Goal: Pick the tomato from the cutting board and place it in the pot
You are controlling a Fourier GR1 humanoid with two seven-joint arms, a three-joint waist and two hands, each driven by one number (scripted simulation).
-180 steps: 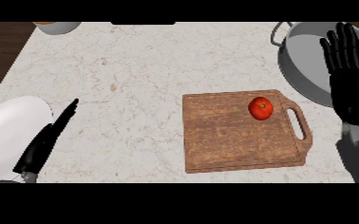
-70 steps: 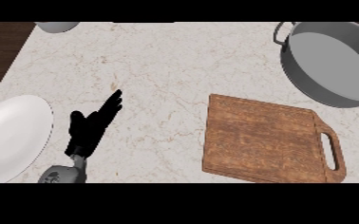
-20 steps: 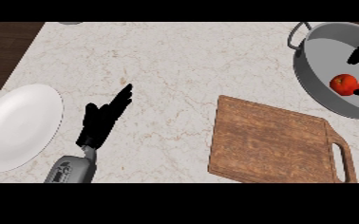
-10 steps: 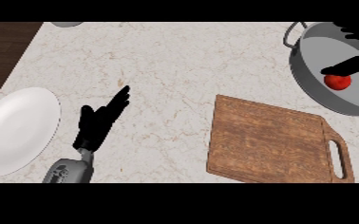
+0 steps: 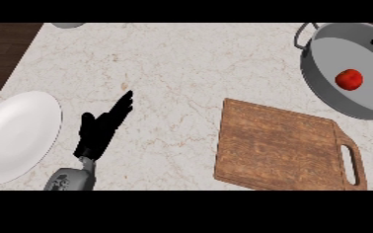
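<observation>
A red tomato (image 5: 350, 79) lies inside the grey pot (image 5: 322, 80) at the right edge of the head view. Below the pot, the wooden cutting board (image 5: 280, 148) sits bare on the counter at the lower right. My left hand (image 5: 102, 128) rests at the lower left with its fingers straight, pointing up and right, holding nothing. My right hand does not show anywhere.
A white plate (image 5: 22, 133) lies at the left edge, close beside my left hand. A small grey object (image 5: 68, 25) peeks in at the top left. Pale marble counter spreads between the hand and the board.
The black fingers that showed at the tomato inside the pot half a second ago are gone from view. The tomato now lies alone in the pot. The view has shifted slightly.
</observation>
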